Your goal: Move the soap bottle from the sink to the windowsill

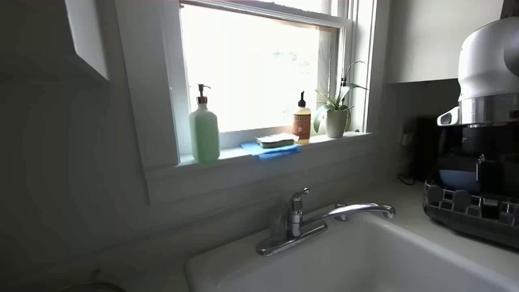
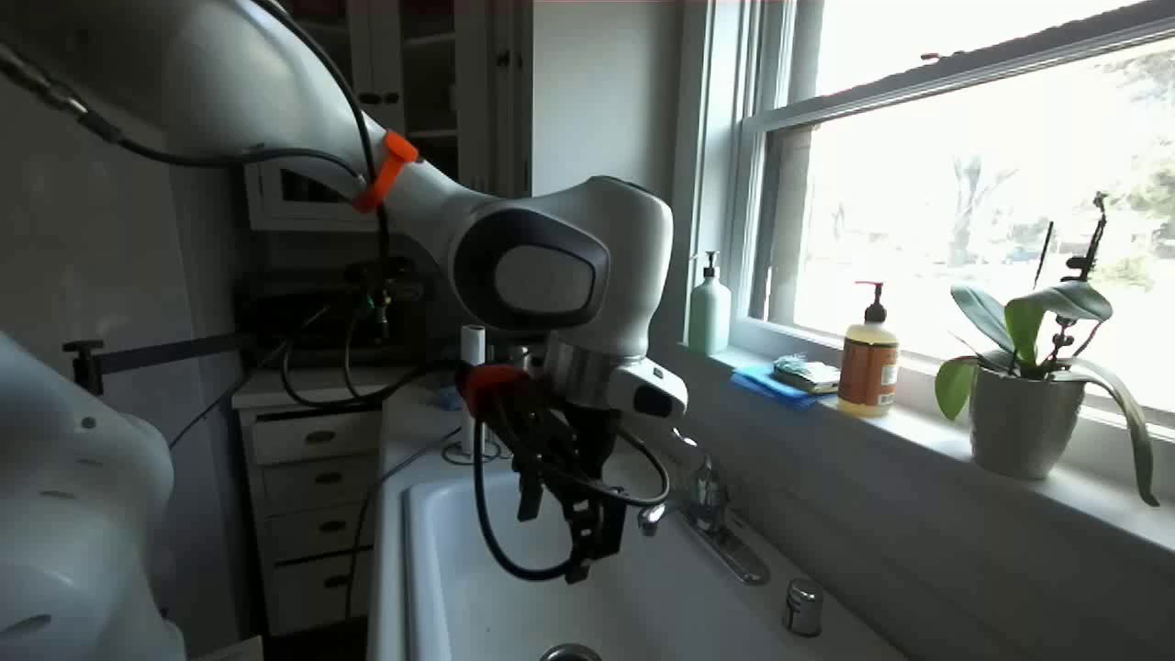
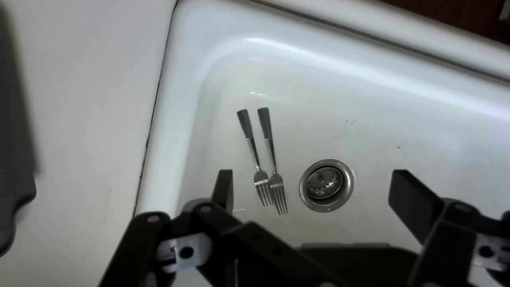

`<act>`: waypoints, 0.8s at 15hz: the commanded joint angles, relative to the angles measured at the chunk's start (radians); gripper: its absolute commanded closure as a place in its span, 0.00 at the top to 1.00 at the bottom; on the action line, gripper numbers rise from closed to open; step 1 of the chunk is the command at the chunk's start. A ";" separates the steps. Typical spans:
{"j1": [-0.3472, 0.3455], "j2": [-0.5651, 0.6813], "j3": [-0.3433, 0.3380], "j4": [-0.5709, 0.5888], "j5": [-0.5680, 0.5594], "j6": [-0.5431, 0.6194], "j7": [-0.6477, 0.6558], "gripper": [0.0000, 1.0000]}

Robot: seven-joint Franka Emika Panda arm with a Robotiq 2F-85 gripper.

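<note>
A dim pale translucent shape (image 1: 279,221) stands right behind the faucet (image 1: 297,215) in an exterior view; it appears to be the soap bottle, partly hidden by the faucet. I cannot make it out elsewhere. The white sink (image 1: 227,263) also shows in an exterior view (image 2: 431,569) and in the wrist view (image 3: 167,131). The white windowsill (image 1: 232,153) runs under the window, above the faucet, and shows in an exterior view (image 2: 927,439). My gripper (image 2: 555,542) hangs over the sink. In the wrist view the gripper (image 3: 312,193) is open, nothing between its fingers.
The sill holds a green pump bottle (image 1: 205,134), a blue cloth (image 1: 267,152) with a sponge (image 1: 275,140), an amber bottle (image 1: 301,123) and a potted plant (image 1: 335,121). Two forks (image 3: 265,163) lie near the drain (image 3: 326,185). A dish rack (image 1: 466,207) stands beside the sink.
</note>
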 commanded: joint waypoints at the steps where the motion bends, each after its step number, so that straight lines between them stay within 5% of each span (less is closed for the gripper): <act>1: -0.018 0.002 0.017 0.001 0.008 -0.001 -0.007 1.00; 5: -0.017 0.013 0.026 0.007 0.015 0.037 0.022 1.00; 12: 0.059 0.182 0.095 0.082 0.204 0.513 0.178 1.00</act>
